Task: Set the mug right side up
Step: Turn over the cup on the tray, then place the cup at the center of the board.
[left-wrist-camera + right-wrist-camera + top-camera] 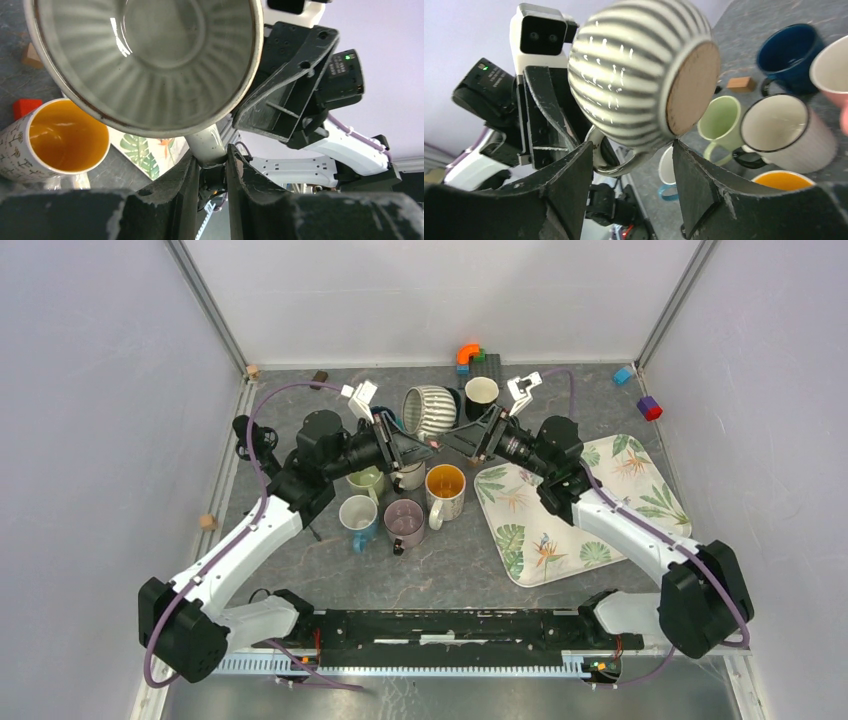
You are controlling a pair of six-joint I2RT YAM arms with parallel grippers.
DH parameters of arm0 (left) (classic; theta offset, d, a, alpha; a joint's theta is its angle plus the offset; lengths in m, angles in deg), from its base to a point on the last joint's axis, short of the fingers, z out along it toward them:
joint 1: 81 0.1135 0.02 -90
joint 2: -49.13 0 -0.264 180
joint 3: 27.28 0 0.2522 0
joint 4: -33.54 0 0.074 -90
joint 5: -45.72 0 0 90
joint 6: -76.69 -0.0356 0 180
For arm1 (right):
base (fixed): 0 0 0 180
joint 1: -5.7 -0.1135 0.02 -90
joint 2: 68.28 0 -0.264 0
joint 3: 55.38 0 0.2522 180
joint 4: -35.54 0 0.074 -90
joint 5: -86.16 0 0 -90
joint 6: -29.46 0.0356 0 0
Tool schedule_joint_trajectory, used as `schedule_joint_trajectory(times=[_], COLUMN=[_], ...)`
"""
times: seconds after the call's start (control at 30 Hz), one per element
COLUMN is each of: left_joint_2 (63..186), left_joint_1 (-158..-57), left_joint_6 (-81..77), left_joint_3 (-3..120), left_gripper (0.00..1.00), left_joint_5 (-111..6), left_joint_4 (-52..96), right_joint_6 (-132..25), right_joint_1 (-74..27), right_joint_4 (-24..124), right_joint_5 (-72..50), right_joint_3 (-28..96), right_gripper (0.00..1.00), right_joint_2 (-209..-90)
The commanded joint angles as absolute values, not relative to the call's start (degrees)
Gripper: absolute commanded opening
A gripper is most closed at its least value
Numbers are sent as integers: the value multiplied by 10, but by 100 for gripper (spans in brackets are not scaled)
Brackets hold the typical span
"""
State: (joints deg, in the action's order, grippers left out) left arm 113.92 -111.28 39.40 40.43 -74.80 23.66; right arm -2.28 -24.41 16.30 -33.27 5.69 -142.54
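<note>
Hanging in the air between the two arms, over the back of the tabletop (450, 570), the mug (430, 410) is carried by one grip only. The left tool (214, 159) is pressed together on the handle (207, 145), which runs down between its fingers. The right tool (631, 150) stands spread, its fingers either side of the handle and base with gaps showing, so I judge it bears no weight.

That is the risk. A pinch on a thin, round handle leaves the heavy body free to swing. If the left wrist rolls quickly, the mug could pivot in the grip or slide out. A cluster of cups (405, 520) stands close by on the near side, so a drop would probably strike them. The spread right fingers also sit close to the body, and a turn made before they clear could knock it.

The mug lies on its side. Its long axis is roughly level and runs between the two tools. The mouth faces the left arm, whose camera looks straight into it, and the bare base faces the right arm. The handle is on the side toward the tools. About a quarter turn, mouth upward, seems left to do.
</note>
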Motion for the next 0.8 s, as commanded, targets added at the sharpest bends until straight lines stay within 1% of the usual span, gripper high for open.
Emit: schedule_joint_trajectory(times=[0.0, 0.23, 0.4, 0.57, 0.77], left_joint_2=[1122, 1140, 1170, 1229, 1325], left_joint_1=[-1120, -1140, -1156, -1176, -1198], left_joint_6=[325, 287, 271, 264, 271], left_joint_3=[447, 473, 495, 534, 584], left_gripper=[2, 2, 2, 2, 2], left_joint_5=[-755, -748, -741, -728, -719], left_joint_4=[231, 200, 175, 186, 231], right_joint_6=[-104, -169, -204, -212, -215], right_joint_1=[-239, -239, -239, -239, -226], right_joint_4=[212, 313, 377, 411, 451], right_joint_5=[-280, -209, -153, -100, -49], right_joint_3=[66, 68, 70, 55, 33], right_gripper=[65, 70, 76, 78, 78], right_joint_2=[-1385, -1342, -1318, -1297, -1302])
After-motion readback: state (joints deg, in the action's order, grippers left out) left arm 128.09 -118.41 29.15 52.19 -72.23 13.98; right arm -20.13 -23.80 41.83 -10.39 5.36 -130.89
